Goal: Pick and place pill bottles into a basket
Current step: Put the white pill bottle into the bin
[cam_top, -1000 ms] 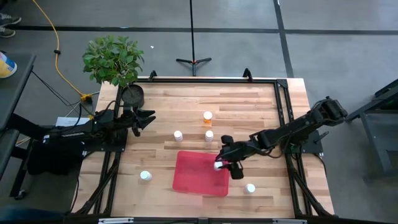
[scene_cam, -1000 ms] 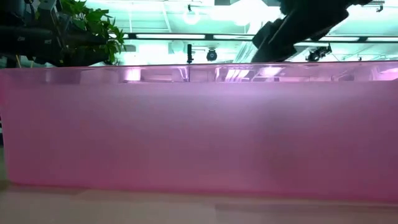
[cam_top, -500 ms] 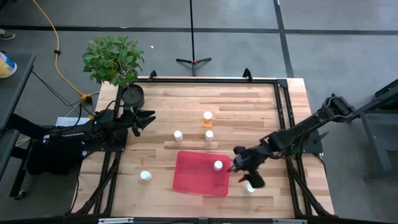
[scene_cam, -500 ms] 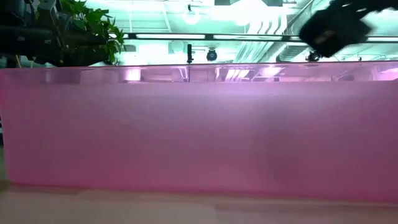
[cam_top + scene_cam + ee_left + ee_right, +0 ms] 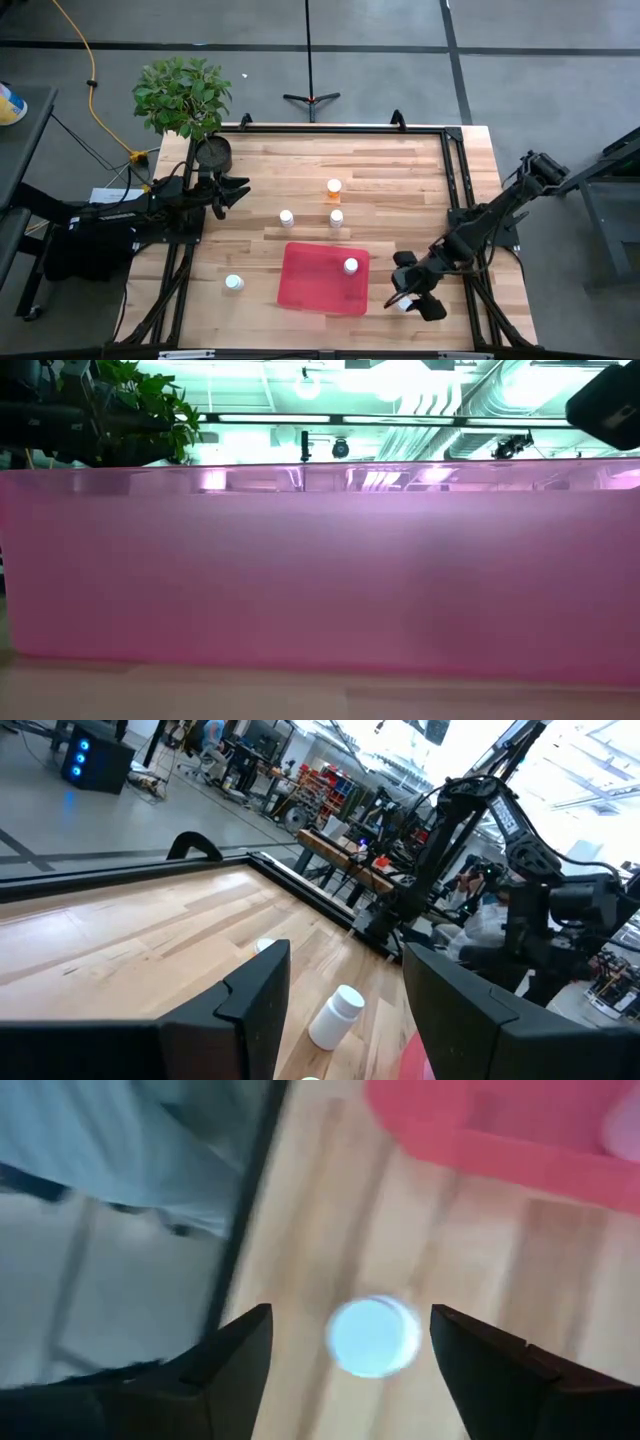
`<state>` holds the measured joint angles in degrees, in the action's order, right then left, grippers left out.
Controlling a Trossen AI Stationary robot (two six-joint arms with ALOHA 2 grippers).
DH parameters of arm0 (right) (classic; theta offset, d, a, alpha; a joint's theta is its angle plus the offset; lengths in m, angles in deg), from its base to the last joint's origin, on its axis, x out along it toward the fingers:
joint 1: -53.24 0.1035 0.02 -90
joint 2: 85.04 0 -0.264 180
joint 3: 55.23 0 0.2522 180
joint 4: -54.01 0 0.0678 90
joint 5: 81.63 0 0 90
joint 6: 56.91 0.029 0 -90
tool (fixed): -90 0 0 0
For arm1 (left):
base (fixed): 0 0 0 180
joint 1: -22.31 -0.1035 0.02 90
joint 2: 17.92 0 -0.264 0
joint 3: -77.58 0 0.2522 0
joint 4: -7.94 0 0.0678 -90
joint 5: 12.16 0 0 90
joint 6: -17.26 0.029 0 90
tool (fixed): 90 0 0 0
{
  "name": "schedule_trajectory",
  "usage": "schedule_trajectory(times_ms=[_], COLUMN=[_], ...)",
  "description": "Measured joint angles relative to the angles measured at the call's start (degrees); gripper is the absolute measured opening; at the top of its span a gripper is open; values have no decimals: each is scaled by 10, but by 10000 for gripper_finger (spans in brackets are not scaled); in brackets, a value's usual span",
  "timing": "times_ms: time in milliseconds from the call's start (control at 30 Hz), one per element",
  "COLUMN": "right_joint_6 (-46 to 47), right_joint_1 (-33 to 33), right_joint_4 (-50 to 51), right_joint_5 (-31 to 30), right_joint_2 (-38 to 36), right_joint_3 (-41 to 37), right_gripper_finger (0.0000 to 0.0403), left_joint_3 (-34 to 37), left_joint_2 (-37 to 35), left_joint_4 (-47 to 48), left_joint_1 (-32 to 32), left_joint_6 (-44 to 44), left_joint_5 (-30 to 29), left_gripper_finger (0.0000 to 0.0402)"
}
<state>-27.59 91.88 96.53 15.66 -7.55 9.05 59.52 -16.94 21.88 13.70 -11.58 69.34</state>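
Near the front right corner of the wooden table (image 5: pixel 390 170), the right hand (image 5: pixel 408 297) hangs over a white pill bottle (image 5: pixel 401 303) that stands just off the right end of the red basket (image 5: pixel 310 285). Its fingers (image 5: pixel 225 1370) are spread wide, and in the right wrist view the bottle's white cap (image 5: pixel 373 1336) shows between them, apart from both, with a corner of the basket beyond.

One pill bottle (image 5: pixel 351 266) stands upright inside the basket, near its right rim. Four more are on the bare table: an amber-orange one (image 5: pixel 333 187) toward the middle, a white one (image 5: pixel 336 217) just in front of it, another white one (image 5: pixel 287 217) to their left, and a fourth (image 5: pixel 234 283) well apart, off the basket's left end.

The left hand (image 5: pixel 236 193) waits at the table's left edge, beside a black round pot (image 5: pixel 212 153) and a potted plant (image 5: pixel 182 92). Its fingers (image 5: pixel 245 1010) stand open and empty, and the left wrist view looks past them at a white bottle on the boards.

In the low view the basket's pink wall (image 5: pixel 320 570) fills nearly the whole picture, with a dark part of an arm at the upper right corner
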Motion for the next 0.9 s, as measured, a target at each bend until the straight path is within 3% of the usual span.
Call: schedule_trajectory(times_ms=[167, 400, 633, 900], right_joint_6=[-26, -48, -29, -48], right_joint_1=[16, 37, 38, 46], right_joint_4=[-3, -7, -8, -33], right_joint_5=[-40, -47, -92, -52], right_joint_2=[1, 40, 66, 103], right_joint_3=[0, 0, 0, -1], right_gripper_finger=[263, 262, 262, 262], left_joint_3=[0, 0, 0, 0], left_joint_2=[0, 0, 0, 0], left_joint_4=[0, 0, 0, 2], left_joint_1=[0, 0, 0, 0], left_joint_6=[0, 0, 0, 0], left_joint_5=[-1, -2, -2, -2], left_gripper_finger=[230, 230, 230, 230])
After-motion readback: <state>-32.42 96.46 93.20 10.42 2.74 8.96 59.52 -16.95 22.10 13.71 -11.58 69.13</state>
